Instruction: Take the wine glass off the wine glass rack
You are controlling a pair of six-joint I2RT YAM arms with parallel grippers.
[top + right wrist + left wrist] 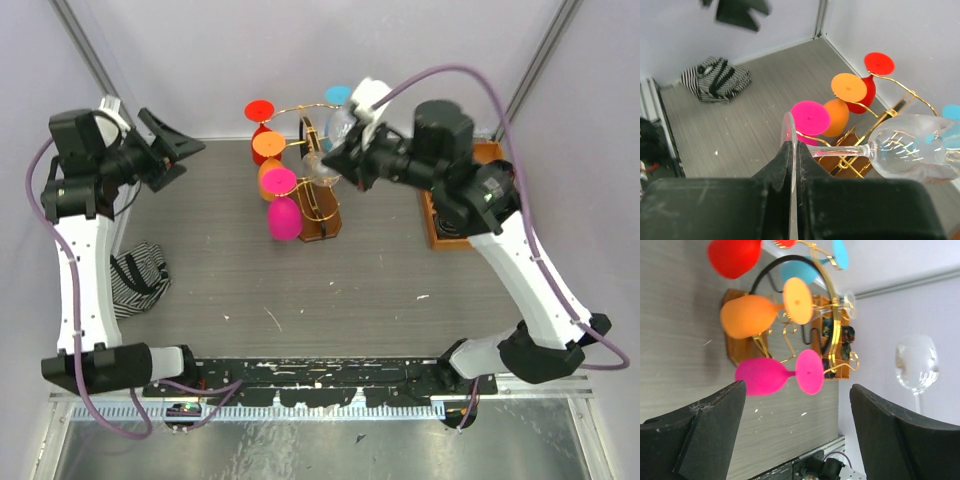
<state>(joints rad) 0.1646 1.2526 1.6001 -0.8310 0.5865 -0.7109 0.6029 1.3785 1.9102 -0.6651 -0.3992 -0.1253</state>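
The wine glass rack (320, 205), gold wire on a brown wooden base, stands at the back middle of the table. It holds red, orange, pink and cyan glasses. My right gripper (328, 160) is shut on the foot of a clear wine glass (340, 127), held lying sideways in the air above and just right of the rack. The right wrist view shows the fingers (785, 160) pinching the foot of the glass (910, 145), with the rack (885, 117) behind it. My left gripper (178, 155) is open and empty at the back left, and the left wrist view (797, 405) shows the rack (832, 325) and the clear glass (916, 362).
A striped black-and-white cloth (140, 278) lies at the table's left edge. An orange-brown compartment tray (438, 232) sits at the right, partly under my right arm. A pink glass (283, 218) hangs lowest at the rack's left side. Walls close the back and sides.
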